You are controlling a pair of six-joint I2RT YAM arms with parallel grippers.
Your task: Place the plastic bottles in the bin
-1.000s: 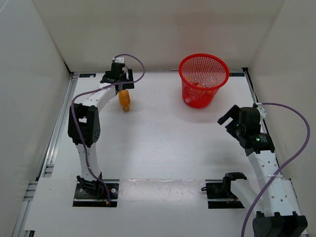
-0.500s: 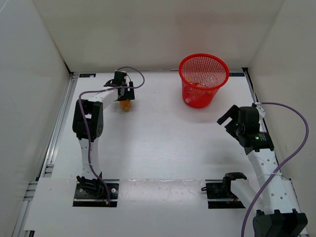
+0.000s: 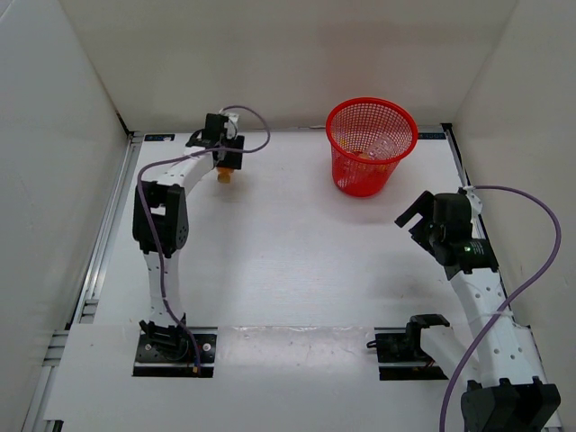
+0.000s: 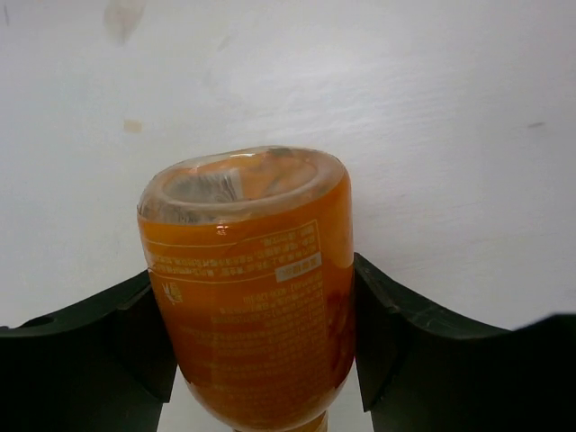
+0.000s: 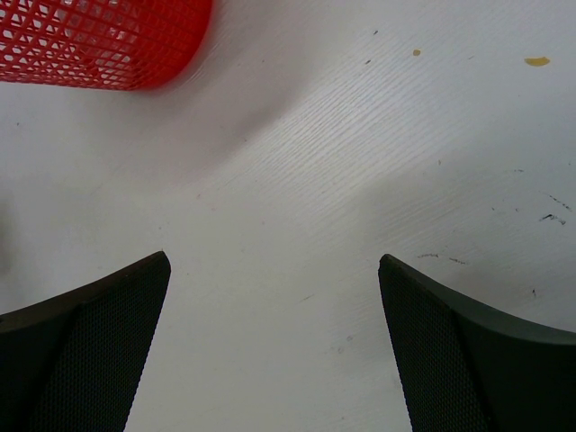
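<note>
An orange bottle fills the left wrist view, base toward the camera, over the white table. My left gripper is shut on it, a black finger pressed against each side. From above, the left gripper sits at the back left and only a bit of the orange bottle shows under it. The red mesh bin stands at the back right, with a faint yellowish shape inside. My right gripper is open near the right edge, in front of the bin; nothing lies between its fingers.
White walls close in the table on the left, back and right. Metal rails run along the left edge. Small marks and a yellow fleck dot the table near the right gripper.
My left gripper has come down over the orange bottle and closed on it; the bottle, in plain sight a second ago, is now mostly covered. The right arm has not moved.
</note>
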